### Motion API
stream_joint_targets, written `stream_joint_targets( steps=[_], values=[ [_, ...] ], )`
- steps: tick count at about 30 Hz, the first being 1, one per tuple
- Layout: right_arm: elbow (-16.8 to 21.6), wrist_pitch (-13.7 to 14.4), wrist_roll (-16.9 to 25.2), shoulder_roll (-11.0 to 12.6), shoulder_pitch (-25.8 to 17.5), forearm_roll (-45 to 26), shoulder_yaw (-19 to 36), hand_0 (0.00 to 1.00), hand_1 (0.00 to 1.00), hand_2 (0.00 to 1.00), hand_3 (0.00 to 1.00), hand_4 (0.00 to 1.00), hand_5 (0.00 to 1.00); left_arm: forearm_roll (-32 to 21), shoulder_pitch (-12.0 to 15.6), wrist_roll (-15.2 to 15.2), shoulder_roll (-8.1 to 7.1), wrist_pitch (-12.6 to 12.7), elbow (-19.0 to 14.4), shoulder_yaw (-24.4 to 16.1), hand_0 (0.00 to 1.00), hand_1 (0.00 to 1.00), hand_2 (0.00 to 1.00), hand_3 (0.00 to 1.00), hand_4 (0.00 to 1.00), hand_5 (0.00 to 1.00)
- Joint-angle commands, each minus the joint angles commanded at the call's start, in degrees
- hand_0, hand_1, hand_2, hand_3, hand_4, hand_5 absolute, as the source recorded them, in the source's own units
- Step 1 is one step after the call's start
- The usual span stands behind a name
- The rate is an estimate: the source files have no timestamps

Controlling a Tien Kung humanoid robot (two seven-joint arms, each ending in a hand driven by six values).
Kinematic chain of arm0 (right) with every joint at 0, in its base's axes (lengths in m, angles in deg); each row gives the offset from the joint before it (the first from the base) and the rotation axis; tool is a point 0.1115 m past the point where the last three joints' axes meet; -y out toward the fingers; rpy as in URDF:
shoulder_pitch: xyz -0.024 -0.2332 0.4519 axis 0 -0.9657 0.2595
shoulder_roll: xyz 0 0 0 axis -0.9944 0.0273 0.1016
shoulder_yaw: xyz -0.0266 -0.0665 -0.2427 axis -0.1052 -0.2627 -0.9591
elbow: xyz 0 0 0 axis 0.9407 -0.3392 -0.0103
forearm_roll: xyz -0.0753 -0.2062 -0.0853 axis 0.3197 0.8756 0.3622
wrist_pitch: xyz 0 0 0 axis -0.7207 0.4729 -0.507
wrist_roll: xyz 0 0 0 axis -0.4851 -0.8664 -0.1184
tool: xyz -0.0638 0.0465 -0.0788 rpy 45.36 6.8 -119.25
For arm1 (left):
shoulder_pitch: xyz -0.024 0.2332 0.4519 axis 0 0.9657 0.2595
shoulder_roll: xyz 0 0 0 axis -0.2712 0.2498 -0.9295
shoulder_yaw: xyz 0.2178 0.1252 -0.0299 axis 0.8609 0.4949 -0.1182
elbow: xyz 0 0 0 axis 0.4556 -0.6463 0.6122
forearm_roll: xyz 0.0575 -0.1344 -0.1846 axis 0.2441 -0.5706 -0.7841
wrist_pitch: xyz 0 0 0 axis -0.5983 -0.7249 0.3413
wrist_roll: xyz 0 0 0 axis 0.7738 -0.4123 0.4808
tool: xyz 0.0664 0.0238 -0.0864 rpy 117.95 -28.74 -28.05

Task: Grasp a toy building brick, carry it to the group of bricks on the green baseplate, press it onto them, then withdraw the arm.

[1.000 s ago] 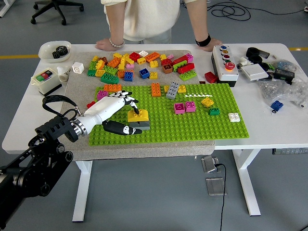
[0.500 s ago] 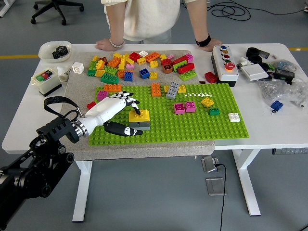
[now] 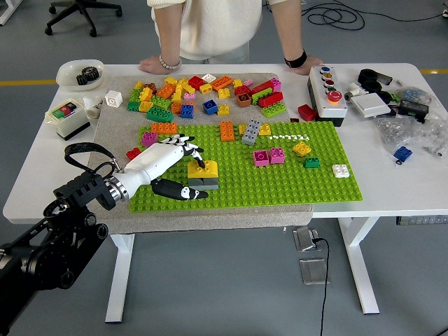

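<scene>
Head view, left-centre: my left hand [image 3: 175, 166] has fingers loosely spread over the yellow brick [image 3: 202, 169] seated on the grey bricks [image 3: 203, 184] on the baseplate [image 3: 280, 183]; looks pressed, so next I withdraw.

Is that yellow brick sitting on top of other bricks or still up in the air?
On. The yellow brick rests on a grey brick on the green baseplate.

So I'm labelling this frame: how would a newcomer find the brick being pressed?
Start at the green baseplate and go to its left part, where the left hand reaches in. Under its fingertips sits a yellow brick, the only one stacked on a grey brick.
</scene>
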Motion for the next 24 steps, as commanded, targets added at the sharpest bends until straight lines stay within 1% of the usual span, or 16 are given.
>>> stream_joint_targets(
  steps=[13, 24],
  values=[
    [0.0, 0.01, -0.04, 0.04, 0.0, -0.09, -0.08, 0.743, 0.633, 0.674, 0.62, 0.826, 0.521, 0.1, -0.1, -0.02, -0.03, 0.25, 0.04, 0.21, 0.998, 0.985, 0.868, 0.594, 0.998, 0.602],
    [0.0, -0.03, -0.04, 0.02, -0.1, -0.02, -0.06, 0.742, 0.634, 0.674, 0.62, 0.826, 0.522, -1.34, 0.09, -0.14, -0.13, 0.18, -2.17, -1.37, 0.998, 0.984, 0.868, 0.594, 0.998, 0.602]
  ],
)
